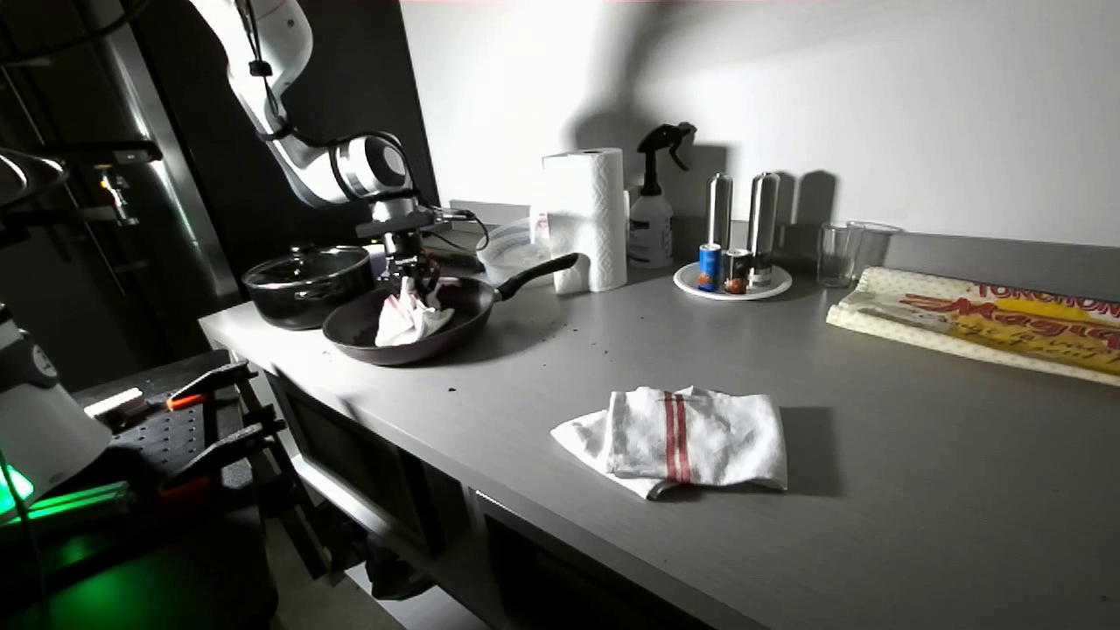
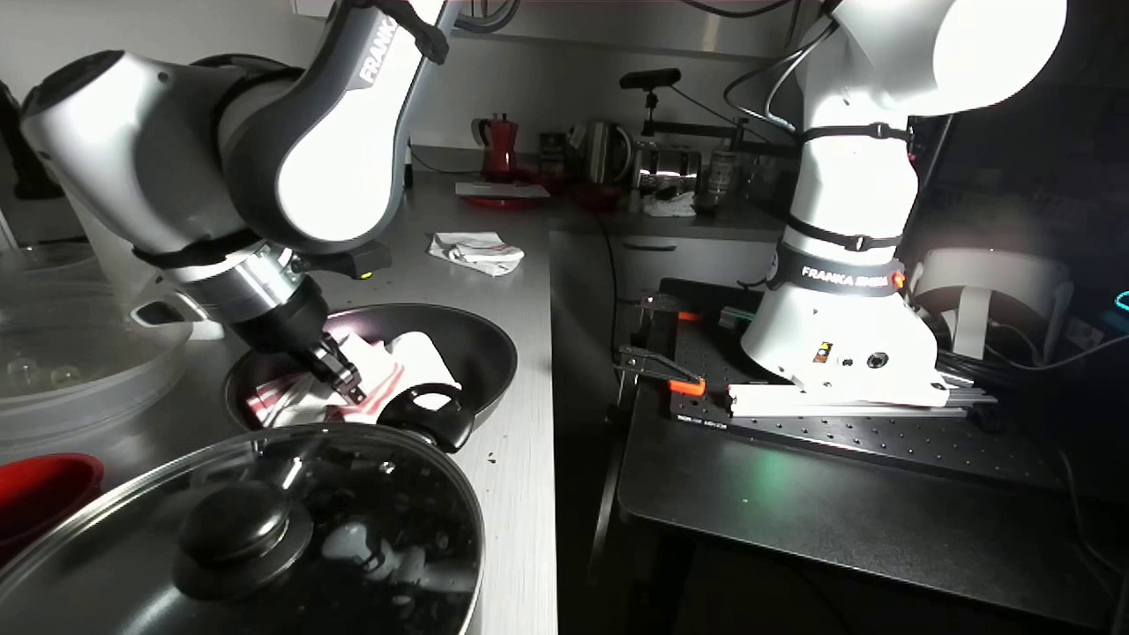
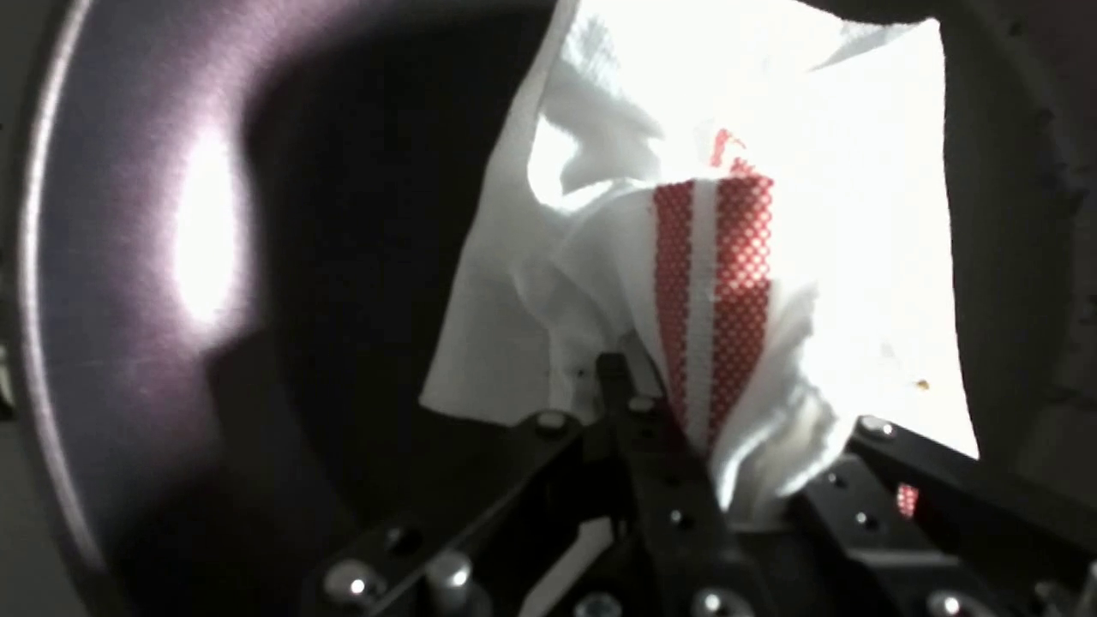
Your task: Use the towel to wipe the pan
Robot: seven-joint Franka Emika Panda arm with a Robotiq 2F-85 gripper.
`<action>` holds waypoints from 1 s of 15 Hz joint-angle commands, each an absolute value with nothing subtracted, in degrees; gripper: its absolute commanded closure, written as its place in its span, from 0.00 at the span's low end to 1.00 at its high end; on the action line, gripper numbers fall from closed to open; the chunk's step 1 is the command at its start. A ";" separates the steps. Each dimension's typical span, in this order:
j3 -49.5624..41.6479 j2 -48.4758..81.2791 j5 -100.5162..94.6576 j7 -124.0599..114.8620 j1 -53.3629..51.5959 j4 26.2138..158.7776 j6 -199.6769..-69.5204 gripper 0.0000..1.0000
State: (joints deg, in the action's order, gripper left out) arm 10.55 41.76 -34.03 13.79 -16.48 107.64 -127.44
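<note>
In an exterior view, the pan [image 1: 470,304] points its handle [image 1: 538,275] to two o'clock; jaws pinch the towel [image 3: 831,248] inside, stripes [image 3: 743,283] running twelve-to-six in the wrist view.

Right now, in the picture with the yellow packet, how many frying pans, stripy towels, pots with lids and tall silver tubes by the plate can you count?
Frying pan: 1
Striped towels: 2, the crumpled towel in the pan and the folded towel
Lidded pot: 1
Tall silver tubes: 2
Total: 6

in the wrist view the towel [image 3: 728,231] partly hides the pan [image 3: 128,257].
</note>
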 commanded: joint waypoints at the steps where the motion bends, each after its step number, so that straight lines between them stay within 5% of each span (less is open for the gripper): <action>1: 12.55 40.28 -32.67 16.94 -17.34 111.71 -128.10 0.97; 15: 10.06 36.08 -23.13 19.48 -8.29 116.78 -130.18 0.97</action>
State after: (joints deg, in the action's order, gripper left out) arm 11.86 37.86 -25.20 19.53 -10.25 114.89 -127.33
